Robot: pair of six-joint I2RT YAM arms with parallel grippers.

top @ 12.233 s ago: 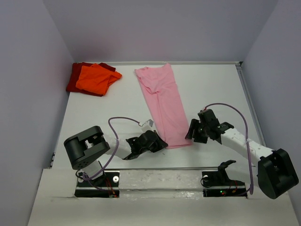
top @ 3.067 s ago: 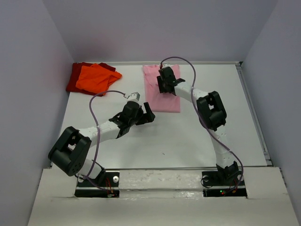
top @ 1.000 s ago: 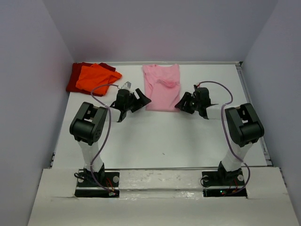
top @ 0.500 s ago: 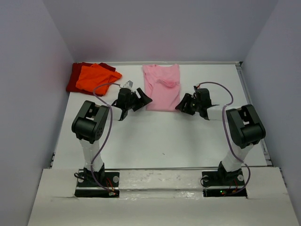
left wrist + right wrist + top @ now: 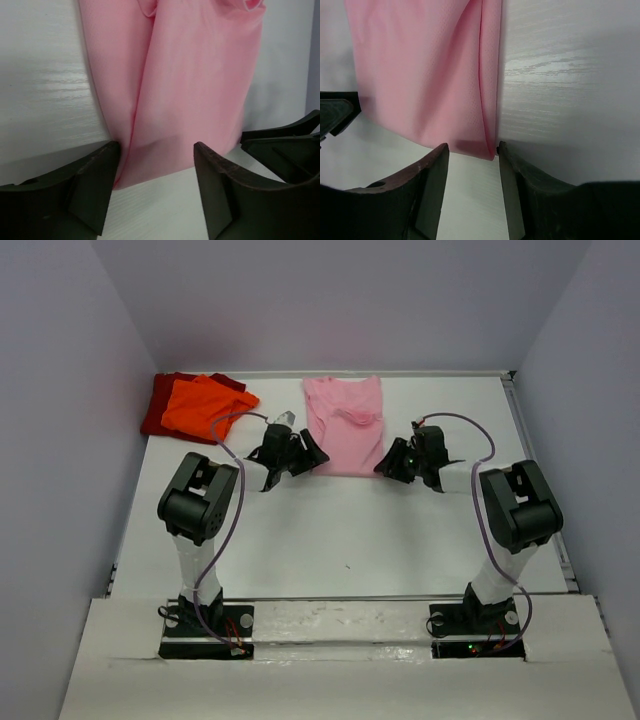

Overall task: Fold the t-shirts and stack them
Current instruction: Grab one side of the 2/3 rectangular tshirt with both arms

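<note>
Flanking the folded pink t-shirt point(image 5: 345, 430) at mid-desk point(image 5: 340, 530), the left end effector point(image 5: 156, 150) stood open, the shirt's near edge in its gap, ungripped. The right end effector point(image 5: 472, 147) was parted likewise at the opposite near corner. The orange t-shirt point(image 5: 200, 405) lay on the dark red t-shirt point(image 5: 158, 408), far left.

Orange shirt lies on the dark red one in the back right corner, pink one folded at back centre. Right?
No: top external view shows the orange shirt on the dark red shirt in the back left corner; pink shirt folded at back centre.
</note>
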